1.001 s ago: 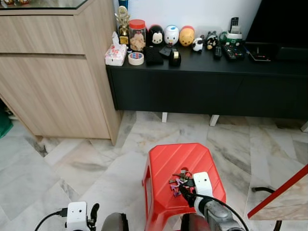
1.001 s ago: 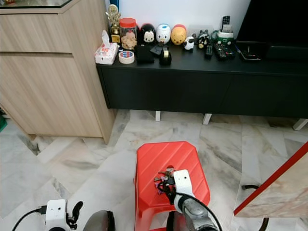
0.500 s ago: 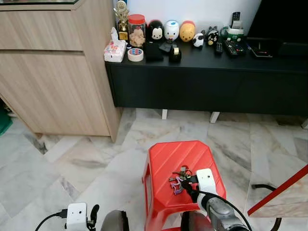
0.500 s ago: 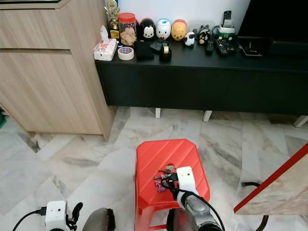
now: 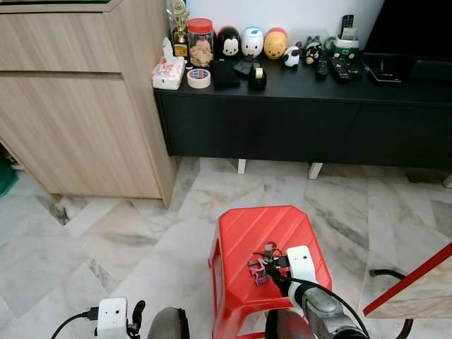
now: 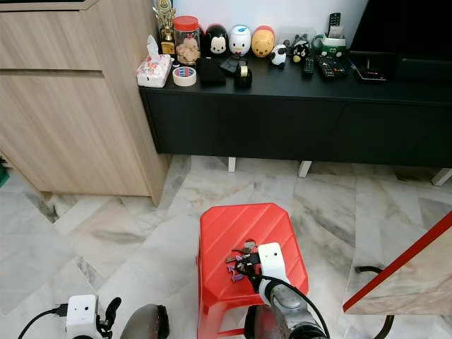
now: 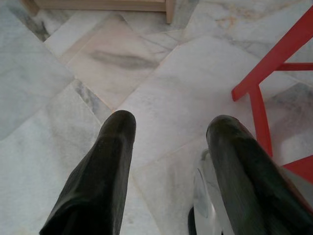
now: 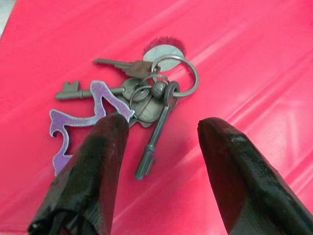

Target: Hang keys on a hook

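Keys (image 8: pixel 142 105) lie in a loose bunch on the ribbed top of a red plastic stool (image 5: pixel 247 233), gathered on a thin metal ring with a small bead and a round silver tag. The keys are dull grey metal with long plain shanks; beside them lies a flat purple charm with a curly cut-out outline. One long key points back toward the right gripper (image 8: pixel 161 147), two others fan out sideways from the ring toward the charm, and the tag lies on the ring's far side.

The right gripper hovers just above the stool, its two matte black fingers spread wide, one over the edge of the charm, the other over bare red plastic, with the long key between them. Nothing is held.

The left gripper (image 7: pixel 168 142) hangs high over the glossy veined marble floor (image 7: pixel 161 83), its fingers apart and empty, near a red stool leg.

Beyond the stool stand a black low cabinet (image 5: pixel 304 127) and a pale wood-grain cupboard (image 5: pixel 78 106).
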`<state>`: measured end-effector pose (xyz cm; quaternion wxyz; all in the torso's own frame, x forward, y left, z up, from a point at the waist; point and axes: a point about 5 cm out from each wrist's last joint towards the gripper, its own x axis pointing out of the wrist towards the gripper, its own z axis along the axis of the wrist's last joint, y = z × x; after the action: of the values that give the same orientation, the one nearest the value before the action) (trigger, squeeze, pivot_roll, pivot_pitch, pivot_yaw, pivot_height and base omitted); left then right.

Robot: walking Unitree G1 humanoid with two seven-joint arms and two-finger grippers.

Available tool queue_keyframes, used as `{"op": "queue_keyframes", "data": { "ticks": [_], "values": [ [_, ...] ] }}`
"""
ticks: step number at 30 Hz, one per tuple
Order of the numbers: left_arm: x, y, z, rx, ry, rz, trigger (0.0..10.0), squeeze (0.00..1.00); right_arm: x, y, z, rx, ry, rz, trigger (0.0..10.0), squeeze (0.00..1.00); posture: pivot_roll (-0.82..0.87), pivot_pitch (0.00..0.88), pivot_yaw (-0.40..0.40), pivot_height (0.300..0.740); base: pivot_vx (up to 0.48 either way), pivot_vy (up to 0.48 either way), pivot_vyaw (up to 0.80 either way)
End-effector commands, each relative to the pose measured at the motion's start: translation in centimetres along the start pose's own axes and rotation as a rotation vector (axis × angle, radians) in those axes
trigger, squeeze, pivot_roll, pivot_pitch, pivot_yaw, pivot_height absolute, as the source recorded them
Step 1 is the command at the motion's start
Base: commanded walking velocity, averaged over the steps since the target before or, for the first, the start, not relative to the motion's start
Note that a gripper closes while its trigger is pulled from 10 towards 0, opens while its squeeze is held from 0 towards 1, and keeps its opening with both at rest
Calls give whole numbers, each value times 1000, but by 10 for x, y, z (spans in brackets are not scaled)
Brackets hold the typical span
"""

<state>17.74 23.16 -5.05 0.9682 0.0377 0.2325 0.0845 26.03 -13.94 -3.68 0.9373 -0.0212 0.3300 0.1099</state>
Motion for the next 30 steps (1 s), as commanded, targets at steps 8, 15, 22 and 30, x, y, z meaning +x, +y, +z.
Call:
{"op": "queue_keyframes", "data": {
  "ticks": [8, 15, 22, 30],
  "values": [
    [-4, 3, -5, 12, 18, -3, 10000, 0, 0, -1, -6, -11, 46, -28, 10000, 0, 116, 105, -36, 622, 0, 0, 0],
    [-4, 4, -4, 14, 17, -3, 10000, 0, 0, 2, -8, -11, 59, -28, 10000, 0, 118, 105, -35, 622, 0, 0, 0],
    [-3, 5, -3, 14, 16, 3, 10000, 0, -1, 0, -13, -25, 90, -50, 10000, 0, 121, 107, -38, 622, 0, 0, 0],
    [-2, 6, -2, 15, 14, 4, 10000, 0, -1, 1, -13, -16, 87, -54, 10000, 0, 122, 106, -38, 622, 0, 0, 0]
  ]
}}
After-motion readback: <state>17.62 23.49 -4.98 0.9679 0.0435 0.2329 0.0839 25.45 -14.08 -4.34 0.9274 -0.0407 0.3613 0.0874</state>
